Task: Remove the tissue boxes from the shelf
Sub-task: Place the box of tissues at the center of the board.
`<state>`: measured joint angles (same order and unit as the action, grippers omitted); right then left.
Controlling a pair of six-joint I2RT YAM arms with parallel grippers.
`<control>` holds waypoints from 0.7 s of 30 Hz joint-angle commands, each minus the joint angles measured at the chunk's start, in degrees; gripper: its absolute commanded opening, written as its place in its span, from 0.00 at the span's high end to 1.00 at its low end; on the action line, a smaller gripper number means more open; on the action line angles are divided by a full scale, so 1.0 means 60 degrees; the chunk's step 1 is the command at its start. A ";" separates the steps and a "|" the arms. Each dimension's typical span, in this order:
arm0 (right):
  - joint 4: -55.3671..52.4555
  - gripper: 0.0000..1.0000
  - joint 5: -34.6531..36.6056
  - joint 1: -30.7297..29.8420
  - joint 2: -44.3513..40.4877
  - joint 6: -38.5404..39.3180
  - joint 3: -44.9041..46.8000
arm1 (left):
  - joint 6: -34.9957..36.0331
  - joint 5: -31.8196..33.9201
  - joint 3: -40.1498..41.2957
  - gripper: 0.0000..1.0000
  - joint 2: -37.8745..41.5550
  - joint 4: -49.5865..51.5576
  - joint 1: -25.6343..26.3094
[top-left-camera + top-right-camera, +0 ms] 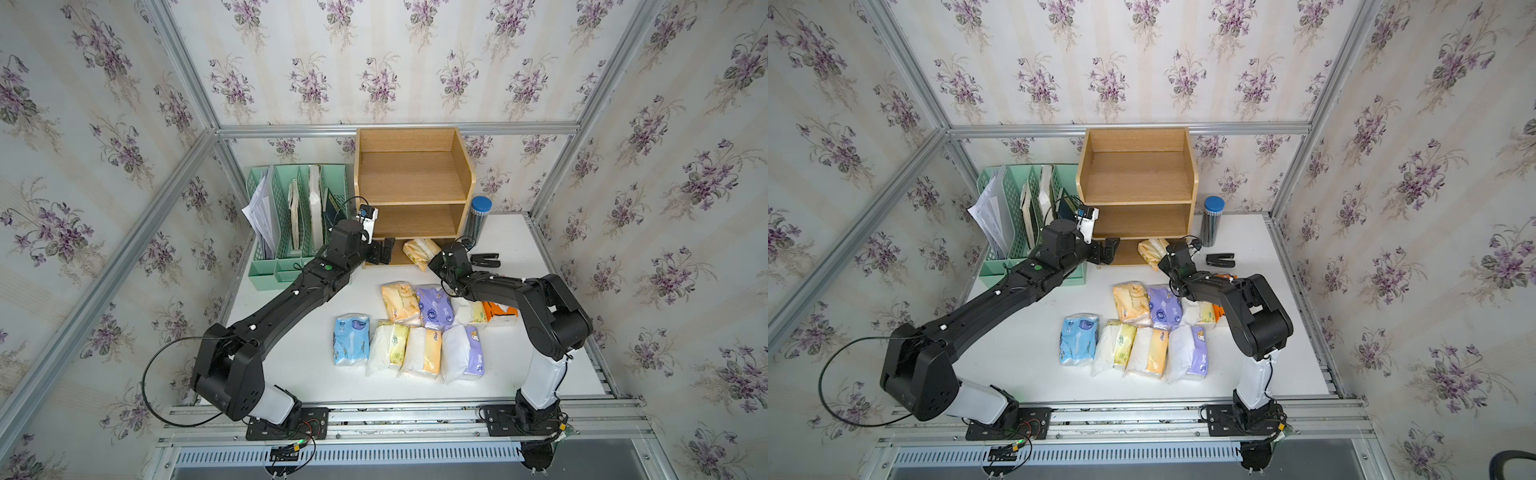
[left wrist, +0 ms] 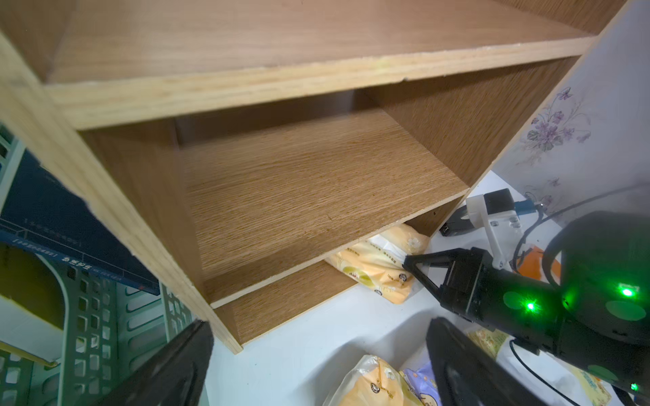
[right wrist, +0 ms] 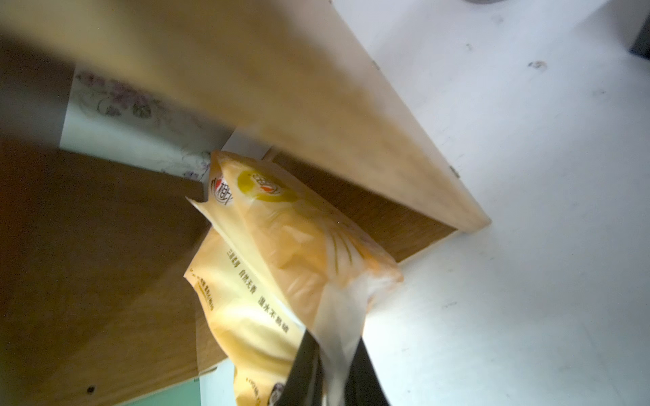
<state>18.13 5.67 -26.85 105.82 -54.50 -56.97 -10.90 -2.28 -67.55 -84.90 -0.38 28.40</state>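
1. Your right hand (image 3: 334, 339) is clamped on the wrapper of the yellow tissue pack (image 1: 419, 251), which sticks partly out of the shelf (image 1: 411, 176) bottom tier.
2. Your left hand (image 1: 385, 250) stands apart nearby.
3. The other tissue packs (image 1: 415, 328) lie on the bench (image 1: 291, 353).

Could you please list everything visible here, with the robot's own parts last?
shelf: one, light-brown wood, back of table.
tissue packs on table: eight; blue, yellow, orange, purple, white; two rows before the shelf.
tissue pack in shelf: one, yellow-orange, poking from bottom tier.
file rack: one, mint green, beside shelf, holding papers.
canister: one, dark, blue lid, shelf's other side.
forked piece: one, black, near canister.
table: one, white.
left gripper: one, black, open, at bottom tier's front.
right gripper: one, black, fingers shut on the yellow-orange pack's wrapper.
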 commanded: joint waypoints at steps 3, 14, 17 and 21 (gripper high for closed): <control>0.0088 0.92 -0.0777 -0.0037 -0.0471 0.1654 0.0292 | -0.0088 0.0243 -0.0036 0.01 0.0294 0.0432 -0.0017; -0.0357 0.92 -0.1449 -0.0290 -0.1953 0.3477 0.1093 | -0.0593 0.0621 0.0384 0.00 0.1313 0.0754 -0.0017; -0.0607 0.92 -0.1674 -0.0493 -0.2265 0.4132 0.1225 | -0.0778 0.0673 0.0564 0.00 0.1562 0.0812 -0.0014; -0.1061 0.92 -0.1763 -0.1062 -0.2569 0.5054 0.1270 | -0.0914 0.0805 0.0892 0.01 0.1944 0.0809 -0.0016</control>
<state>13.80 -3.90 -31.03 91.39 -29.93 -49.45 -15.16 1.43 -62.92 -74.35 4.71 28.32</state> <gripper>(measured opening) 0.121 0.993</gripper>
